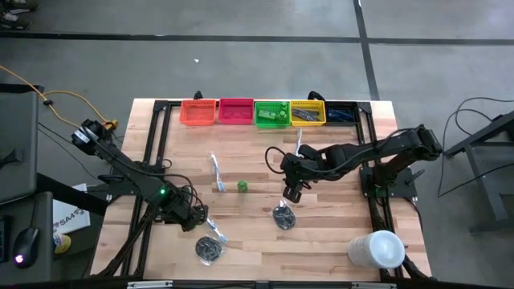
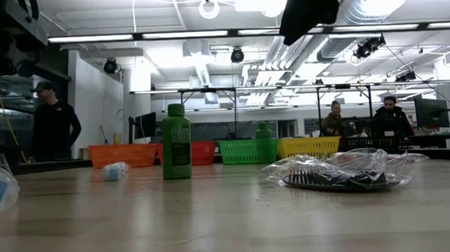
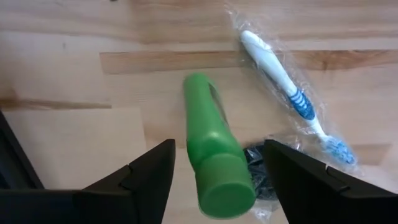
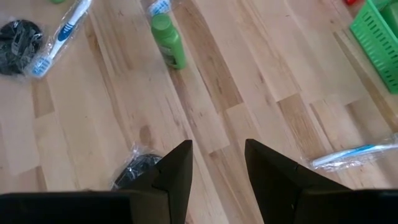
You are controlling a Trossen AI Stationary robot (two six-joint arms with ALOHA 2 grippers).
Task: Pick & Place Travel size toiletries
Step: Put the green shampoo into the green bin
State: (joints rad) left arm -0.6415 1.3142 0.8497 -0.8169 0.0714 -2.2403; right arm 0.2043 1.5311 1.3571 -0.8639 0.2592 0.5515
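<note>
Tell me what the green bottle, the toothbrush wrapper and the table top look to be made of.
Green bottle: smooth opaque plastic, by its soft sheen. Toothbrush wrapper: thin clear film, crinkled and glinting. Table top: pale wood planks with visible grain and seams, probably sealed.

Non-task items on wooden table [image 1: 321, 241]
Five coloured bins [image 1: 236, 111] along far edge; large white cylinder [image 1: 376, 249] at near right corner.
</note>
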